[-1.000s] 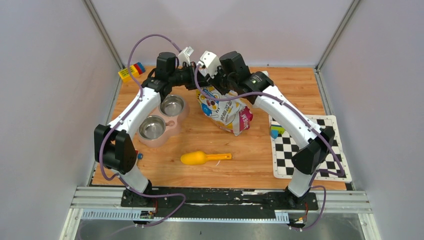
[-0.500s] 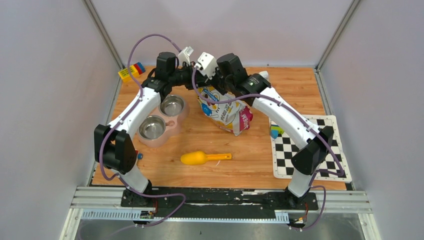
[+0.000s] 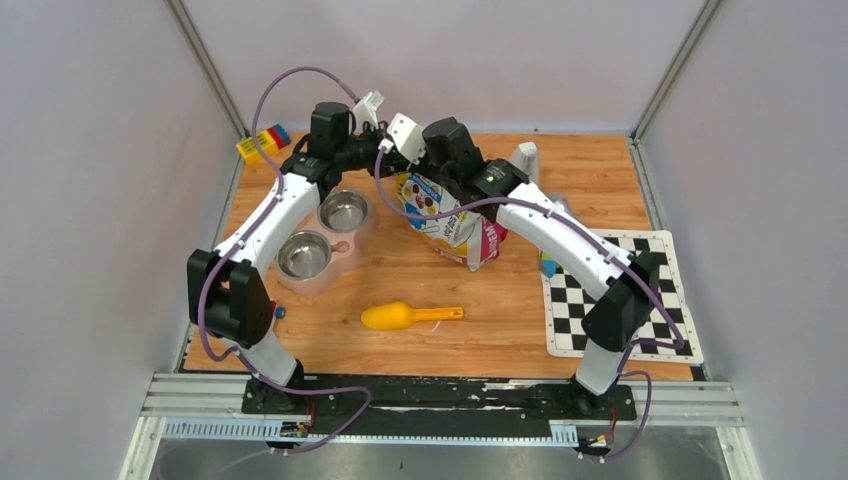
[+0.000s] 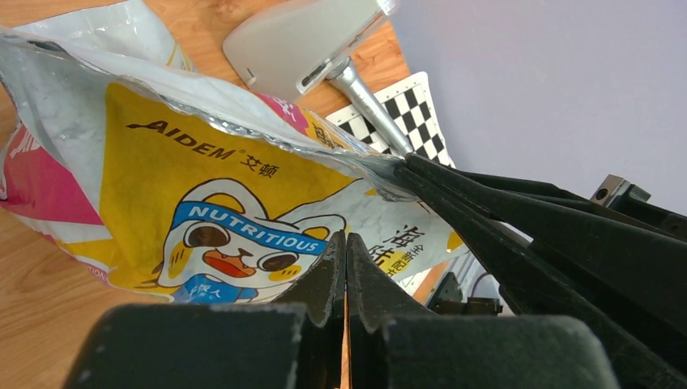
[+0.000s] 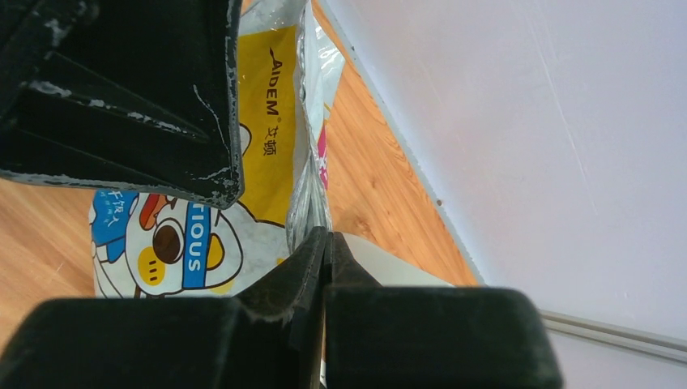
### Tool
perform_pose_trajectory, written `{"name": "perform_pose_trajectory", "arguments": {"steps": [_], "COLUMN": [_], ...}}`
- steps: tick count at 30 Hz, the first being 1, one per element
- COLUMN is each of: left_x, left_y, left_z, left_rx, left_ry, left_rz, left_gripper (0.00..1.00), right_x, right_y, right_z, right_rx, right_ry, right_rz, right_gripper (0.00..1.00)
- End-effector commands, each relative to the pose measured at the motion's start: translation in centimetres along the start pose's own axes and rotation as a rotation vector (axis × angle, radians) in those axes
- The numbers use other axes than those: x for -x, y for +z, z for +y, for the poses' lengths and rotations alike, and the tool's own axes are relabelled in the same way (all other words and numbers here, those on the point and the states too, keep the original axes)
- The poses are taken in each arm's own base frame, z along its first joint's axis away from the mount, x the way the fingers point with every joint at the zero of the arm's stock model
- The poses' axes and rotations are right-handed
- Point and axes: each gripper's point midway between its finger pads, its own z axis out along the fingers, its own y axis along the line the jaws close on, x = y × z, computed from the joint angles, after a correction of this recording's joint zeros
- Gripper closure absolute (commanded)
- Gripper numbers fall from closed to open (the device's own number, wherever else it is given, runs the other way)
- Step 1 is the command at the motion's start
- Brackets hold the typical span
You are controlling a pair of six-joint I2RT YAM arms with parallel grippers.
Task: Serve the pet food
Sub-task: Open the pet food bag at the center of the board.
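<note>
The yellow-and-white cat-print bag (image 3: 452,222) lies tilted on the wooden table, behind the middle. The pet food itself is hidden inside it. My right gripper (image 5: 324,232) is shut on the bag's (image 5: 267,138) silver-lined top edge, which runs into its fingertips. From the left wrist, the right fingers (image 4: 486,219) pinch that edge at the bag's (image 4: 202,178) corner. My left gripper (image 4: 346,237) is shut, its tips in front of the printed front face, with nothing seen between them. Both grippers meet above the bag's top, the left one (image 3: 386,163) beside the right one (image 3: 416,176).
A pink double steel bowl (image 3: 345,247) stands left of the bag, under the left arm. A yellow scoop (image 3: 400,316) lies in front. Behind the bag rests a grey flat-headed tool (image 3: 525,157). A checkerboard mat (image 3: 610,290) with a small block (image 3: 549,265) is at right; toy bricks (image 3: 262,143) sit back left.
The right gripper has closed on the bag's top edge and turned a little. The left arm has stayed put.
</note>
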Motion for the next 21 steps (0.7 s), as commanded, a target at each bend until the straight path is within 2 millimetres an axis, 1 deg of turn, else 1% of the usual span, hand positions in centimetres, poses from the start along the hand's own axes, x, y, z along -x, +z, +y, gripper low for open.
{"name": "perform_pose_trajectory", "arguments": {"steps": [1,2,3,4,5,6,7,11,13,15,21], "left_x": [2.5,2.6,2.3,2.6,2.3,2.5,2.3,2.1,2.0,2.0,1.8], "left_y": [-1.7,-1.7,-1.7,-1.7,-1.7,-1.6,-1.6,-1.1,-0.8,-0.6,0.2], "left_z": [-3.5,-4.1,-4.5,-5.0,-5.3,-5.7,-5.7,-5.1,-4.7,-4.5,-3.5], "left_rx": [-0.063,-0.095,-0.124,-0.152,-0.179,-0.201,-0.212,-0.208,-0.204,-0.202,-0.182], "left_ry": [0.058,0.058,0.055,0.053,0.049,0.049,0.045,0.037,0.032,0.029,0.018], "left_rz": [-0.064,-0.063,-0.05,-0.059,-0.044,-0.053,-0.045,-0.048,-0.045,-0.044,-0.034], "left_gripper": [1.0,0.99,0.96,0.84,0.7,0.65,0.56,0.4,0.37,0.36,0.37], "right_x": [1.5,1.7,1.9,1.9,2.0,2.1,2.2,2.2,2.1,2.2,2.6], "right_y": [-1.2,-1.3,-1.5,-1.5,-1.6,-1.6,-1.6,-1.6,-1.5,-1.5,-1.9], "right_z": [-2.5,-2.4,-2.3,-2.1,-1.9,-1.6,-1.5,-1.1,-1.2,-1.2,-1.2], "right_rx": [-0.093,-0.086,-0.074,-0.061,-0.048,-0.035,-0.025,0.007,0.017,0.029,0.074], "right_ry": [0.002,0.012,0.025,0.036,0.049,0.059,0.067,0.098,0.114,0.128,0.183], "right_rz": [-0.051,-0.06,-0.067,-0.072,-0.077,-0.08,-0.083,-0.091,-0.093,-0.099,-0.12], "right_gripper": [1.0,1.0,1.0,1.0,1.0,1.0,1.0,1.0,1.0,1.0,1.0]}}
